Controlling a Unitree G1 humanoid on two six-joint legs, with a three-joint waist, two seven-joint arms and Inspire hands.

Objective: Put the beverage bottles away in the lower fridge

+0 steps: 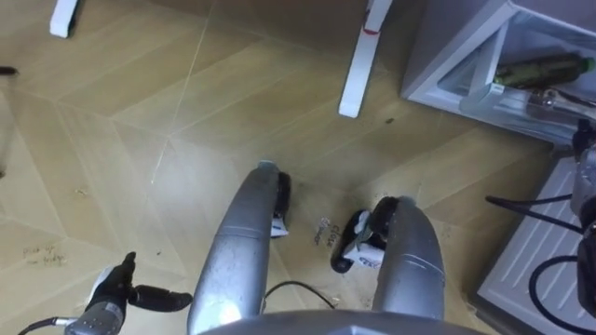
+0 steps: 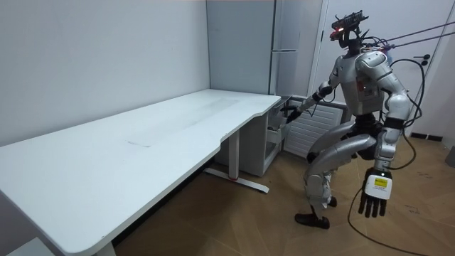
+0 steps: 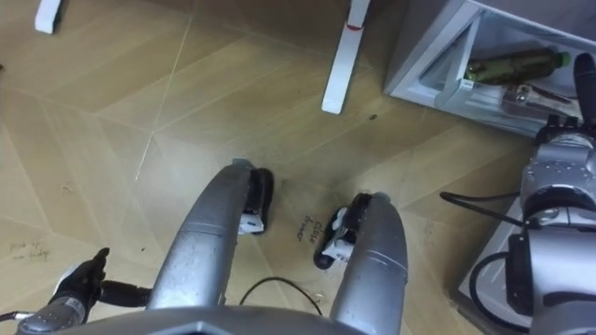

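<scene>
— Starting with the room's wooden floor (image 1: 140, 130), yes? Spreading under everything?

— Yes, and carrying the long white desk (image 2: 142, 142), taking the whole of the room view's left. Seeing behind its far end the tall grey fridge (image 2: 284, 43), and at its foot the lower fridge (image 1: 447, 65), standing wide open, probably for letting an arm come in.

— Standing how, beside it?

— Bending both knees, feet on the floor just before the open compartment. Going low like this most likely for reaching such a low shelf.

— Doing what with the right hand (image 2: 290, 114)?

— Stretching it forward to the lower fridge, at the end of the raised arm. Not managing to tell if its fingers are curled or straight, or holding something.

— And with the left hand (image 2: 375, 193)?

— Hanging it down beside the leg, well apart from the fridge, fingers straight and a little spread, carrying nothing. Serving perhaps only for balance during the reach.

— Finding the drinks where?

— Noticing one green bottle (image 1: 545, 67) lying on its side inside the lower fridge, behind the white frame. Lying flat probably because of the low space there. Noticing also something small and shiny just beside it, too unclear for naming. Judging the task as at least partly done.
</scene>
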